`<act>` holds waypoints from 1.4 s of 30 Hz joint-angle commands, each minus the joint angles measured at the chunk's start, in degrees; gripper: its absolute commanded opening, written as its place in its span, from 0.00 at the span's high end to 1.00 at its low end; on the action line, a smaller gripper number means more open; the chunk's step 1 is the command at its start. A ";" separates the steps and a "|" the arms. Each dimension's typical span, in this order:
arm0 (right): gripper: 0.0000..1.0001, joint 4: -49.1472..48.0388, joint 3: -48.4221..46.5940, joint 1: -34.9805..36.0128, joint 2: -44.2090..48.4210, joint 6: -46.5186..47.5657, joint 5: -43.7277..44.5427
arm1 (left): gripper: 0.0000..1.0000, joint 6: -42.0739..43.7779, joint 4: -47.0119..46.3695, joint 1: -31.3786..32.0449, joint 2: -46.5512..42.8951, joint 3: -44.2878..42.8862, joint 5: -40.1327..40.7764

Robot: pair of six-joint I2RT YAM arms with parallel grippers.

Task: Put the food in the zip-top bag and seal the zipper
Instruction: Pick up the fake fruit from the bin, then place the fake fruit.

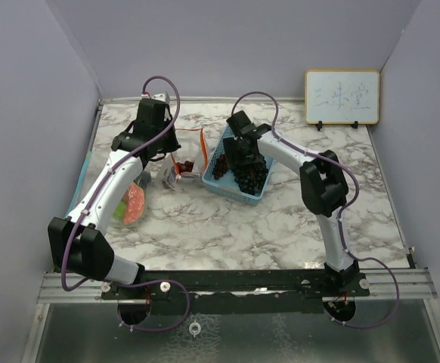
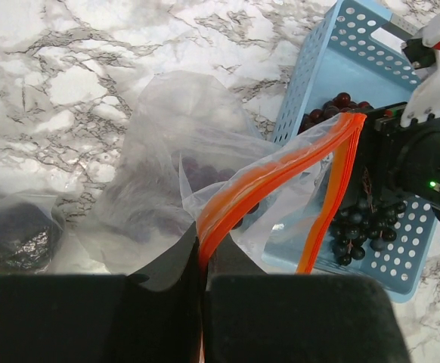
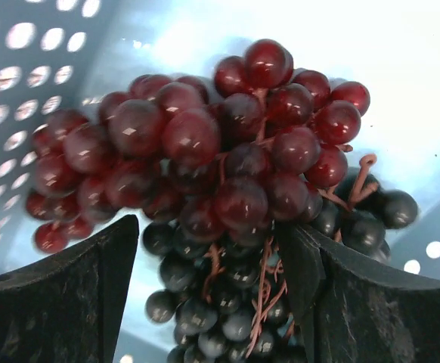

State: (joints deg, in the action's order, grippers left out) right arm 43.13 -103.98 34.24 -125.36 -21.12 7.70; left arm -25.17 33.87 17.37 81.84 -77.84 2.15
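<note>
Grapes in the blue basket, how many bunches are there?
2. A red bunch and a darker bunch, pressed together inside the basket. More may be hidden underneath.

The marble-pattern table top point(image 1: 227, 227) is white with grey veins. The perforated plastic basket point(image 2: 333, 45), upper right of the left wrist view, is light blue with rows of round holes. The clear plastic zip-top bag point(image 2: 167, 113) has an orange zipper strip point(image 2: 280, 174). The upper grape bunch point(image 3: 197, 151) is glossy dark red, the lower grape bunch point(image 3: 212, 310) blue-black.
</note>
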 commanded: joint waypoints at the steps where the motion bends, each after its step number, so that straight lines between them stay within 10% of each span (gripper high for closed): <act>1: 0.28 -4.35 1.38 -1.76 -3.55 3.01 0.71 | 1.00 -0.12 -1.86 -0.11 -1.31 -0.03 -0.86; 4: 0.39 -6.43 3.00 -1.90 -4.08 4.26 2.05 | 1.00 -0.23 -1.87 -0.14 -1.20 -0.02 -1.38; 8: 0.97 -6.48 4.84 -1.98 -2.24 4.18 1.89 | 1.00 -0.08 -1.77 -0.20 -1.08 -0.24 -1.46; 21: 0.98 -11.71 10.22 -1.44 26.82 0.41 -19.51 | 1.00 -0.24 -1.82 -0.61 -0.92 -0.03 -1.68; 42: 0.98 -34.77 0.68 2.50 19.86 -16.04 -26.88 | 1.00 -0.95 -2.86 -0.61 -0.32 1.42 -3.29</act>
State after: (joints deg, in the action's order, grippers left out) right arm 16.25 -101.73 35.55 -103.46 -32.08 -17.26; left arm -25.82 32.53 17.19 81.84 -76.40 0.12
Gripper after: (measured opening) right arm 0.035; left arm 0.011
